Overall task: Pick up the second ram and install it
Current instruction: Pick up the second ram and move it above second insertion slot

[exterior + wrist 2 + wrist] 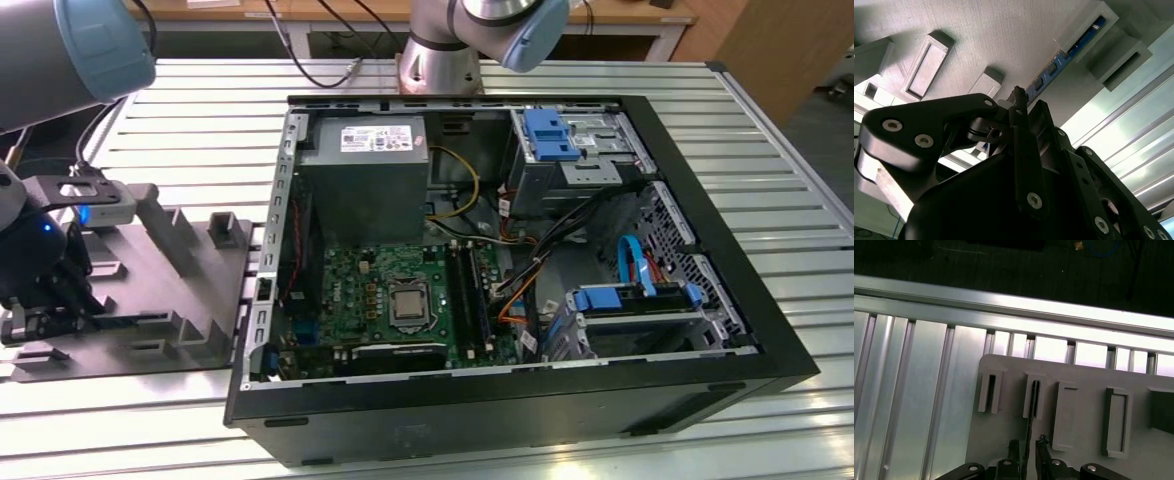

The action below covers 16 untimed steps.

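Slotted tray (999,435): one ram (1030,415) inside end effector (1027,446), apparently unclamped.

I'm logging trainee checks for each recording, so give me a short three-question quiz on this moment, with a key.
1. True or false: the RAM stick is already seated in the motherboard.
2. Multiple choice: the gripper hangs over A) the power supply, B) the grey slotted fixture, C) the drive cage.
3. Short answer: how do the fingers stand around the RAM stick in the first wrist view?
Key: 1. False; it stands on edge in the grey slotted fixture. 2. B. 3. One on each side, with gaps, not closed on it.
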Available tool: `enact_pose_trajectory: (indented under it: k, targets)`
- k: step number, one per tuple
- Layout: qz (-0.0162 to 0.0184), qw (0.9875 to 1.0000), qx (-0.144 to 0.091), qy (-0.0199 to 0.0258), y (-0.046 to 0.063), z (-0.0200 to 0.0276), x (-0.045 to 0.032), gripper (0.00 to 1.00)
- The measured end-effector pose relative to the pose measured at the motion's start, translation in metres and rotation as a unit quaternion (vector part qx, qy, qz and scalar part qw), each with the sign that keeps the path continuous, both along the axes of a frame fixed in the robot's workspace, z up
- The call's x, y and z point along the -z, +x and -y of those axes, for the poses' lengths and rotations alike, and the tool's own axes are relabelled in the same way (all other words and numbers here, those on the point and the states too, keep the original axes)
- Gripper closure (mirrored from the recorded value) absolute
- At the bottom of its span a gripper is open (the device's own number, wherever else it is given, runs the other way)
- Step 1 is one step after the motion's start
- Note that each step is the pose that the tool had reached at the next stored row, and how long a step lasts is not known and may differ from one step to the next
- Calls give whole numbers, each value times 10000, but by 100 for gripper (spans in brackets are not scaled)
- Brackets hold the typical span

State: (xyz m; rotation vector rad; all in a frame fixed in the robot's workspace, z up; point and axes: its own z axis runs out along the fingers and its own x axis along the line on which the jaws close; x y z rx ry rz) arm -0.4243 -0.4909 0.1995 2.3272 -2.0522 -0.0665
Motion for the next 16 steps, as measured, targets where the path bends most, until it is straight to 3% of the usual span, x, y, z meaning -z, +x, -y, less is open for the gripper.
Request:
enact_pose_trajectory:
  k: [3,16]
  targets:
    - [2,10000,0,36,0,0,1,73]
    - [3,9996,276,36,1,0,6,73]
